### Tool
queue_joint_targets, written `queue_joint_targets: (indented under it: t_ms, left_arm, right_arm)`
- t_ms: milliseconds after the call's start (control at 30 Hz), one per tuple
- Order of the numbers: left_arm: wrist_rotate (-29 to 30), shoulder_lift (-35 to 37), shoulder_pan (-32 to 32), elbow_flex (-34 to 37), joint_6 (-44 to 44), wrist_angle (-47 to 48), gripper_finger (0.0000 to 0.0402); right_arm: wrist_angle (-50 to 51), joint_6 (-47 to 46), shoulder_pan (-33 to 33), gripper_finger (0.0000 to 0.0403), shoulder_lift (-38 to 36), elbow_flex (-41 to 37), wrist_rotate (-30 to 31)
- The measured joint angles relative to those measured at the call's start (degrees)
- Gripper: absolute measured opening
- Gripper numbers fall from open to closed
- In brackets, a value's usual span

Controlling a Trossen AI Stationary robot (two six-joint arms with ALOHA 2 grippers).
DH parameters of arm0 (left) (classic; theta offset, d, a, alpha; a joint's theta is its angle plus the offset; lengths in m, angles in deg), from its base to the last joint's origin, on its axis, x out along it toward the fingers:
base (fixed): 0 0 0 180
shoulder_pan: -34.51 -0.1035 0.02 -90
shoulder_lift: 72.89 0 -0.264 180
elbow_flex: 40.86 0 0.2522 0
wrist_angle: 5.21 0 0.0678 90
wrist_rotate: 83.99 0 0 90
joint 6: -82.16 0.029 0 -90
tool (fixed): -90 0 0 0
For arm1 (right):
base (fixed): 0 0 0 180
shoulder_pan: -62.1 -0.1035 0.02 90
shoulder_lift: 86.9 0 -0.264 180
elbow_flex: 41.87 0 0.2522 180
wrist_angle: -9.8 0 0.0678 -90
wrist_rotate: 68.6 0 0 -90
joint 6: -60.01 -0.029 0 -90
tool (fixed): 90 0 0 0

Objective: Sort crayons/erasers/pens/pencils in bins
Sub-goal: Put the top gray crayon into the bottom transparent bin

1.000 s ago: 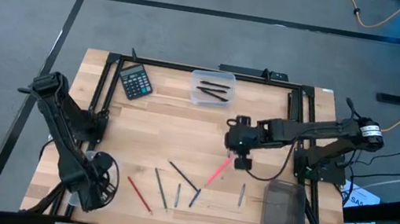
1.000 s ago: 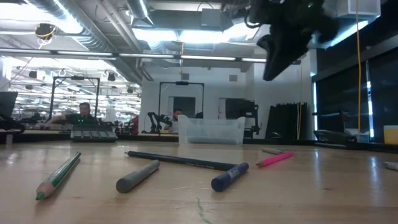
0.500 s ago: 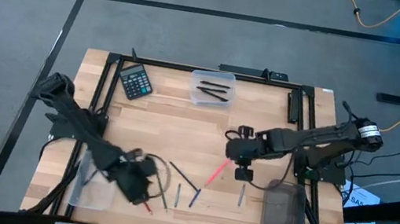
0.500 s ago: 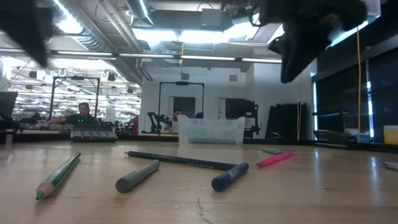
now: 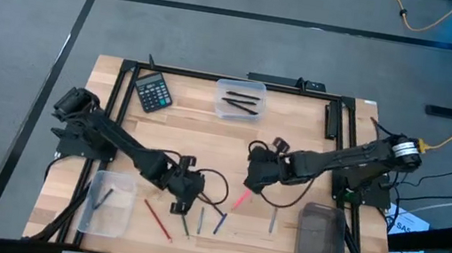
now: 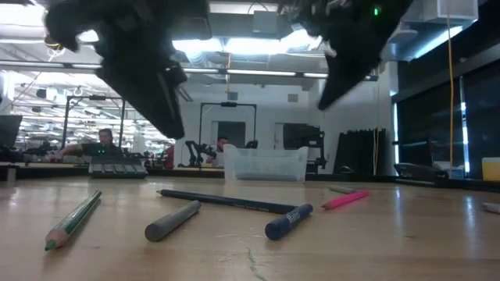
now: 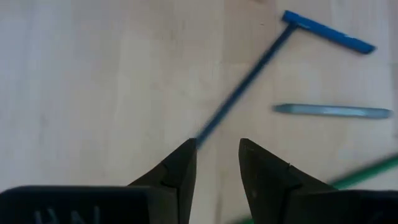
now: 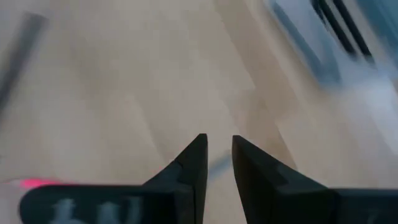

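While the left gripper [image 7: 216, 163] hovers with fingers slightly apart and empty over the near end of the long dark pencil [image 7: 239, 97], that pencil runs diagonally away to the blue crayon [image 7: 328, 32]. The right gripper [image 8: 217, 160], fingers narrowly apart, hangs beyond the pencil.

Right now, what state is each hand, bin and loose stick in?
Left hand: open, empty, above the long dark pencil.
Right hand: open a little, empty, near the pink stick.
Back clear bin: holds three dark sticks.
Left clear bin: holds one stick.
Smoky grey bin: contents unclear.
Green pencil: flat on the table.
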Motion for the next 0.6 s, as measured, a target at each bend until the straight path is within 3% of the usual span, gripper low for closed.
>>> queue_joint_targets:
  t_ms: [100,300,600]
  left_arm:
    - [0.97,-0.01,-0.65,0.01,4.46,-0.06,0.0112]
    - [11.81,-0.02,-1.38,0.02,6.35,-2.46,0.0112]
    - [11.46,-0.02,-3.9,-0.01,11.53,-2.43,0.0112]
  right_arm:
    - [3.05,-8.59,0.48,0.0078,2.68,0.0,1.17]
    - [-0.96,-17.12,1.73,0.0078,8.83,0.0,0.89]
    - [1.04,-24.82,3.82,0.0078,13.7,-0.02,-2.39]
